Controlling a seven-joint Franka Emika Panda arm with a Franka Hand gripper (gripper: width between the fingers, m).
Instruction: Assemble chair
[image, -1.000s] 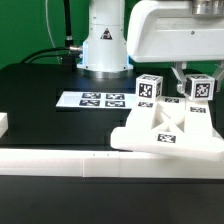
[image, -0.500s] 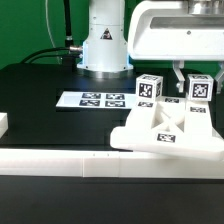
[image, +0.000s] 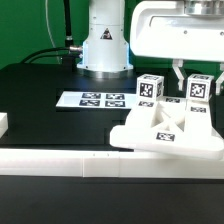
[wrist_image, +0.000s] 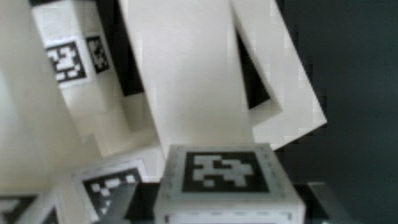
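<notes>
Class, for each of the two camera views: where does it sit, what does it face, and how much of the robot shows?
Exterior view: off the arm, low beside the table, facing the chair, marker board and robot base; gripper shows.
Wrist view: on the wrist, close on the chair's tagged post; both fingertips visible at the bottom edge.
Shared: the chair.

1. Arm base (image: 104, 45): white column, upright at the far edge of the surface (image: 40, 85), behind the marker board (image: 96, 100).
2. Wrist housing (image: 178, 30): large white block, well above the marker board and off to the exterior view's right of it.
3. Gripper (image: 186, 72): points straight down from the housing.
4. Fingers (image: 178, 72): grey with dark pads, apart, partly open. They grip a tagged block of the chair.
</notes>
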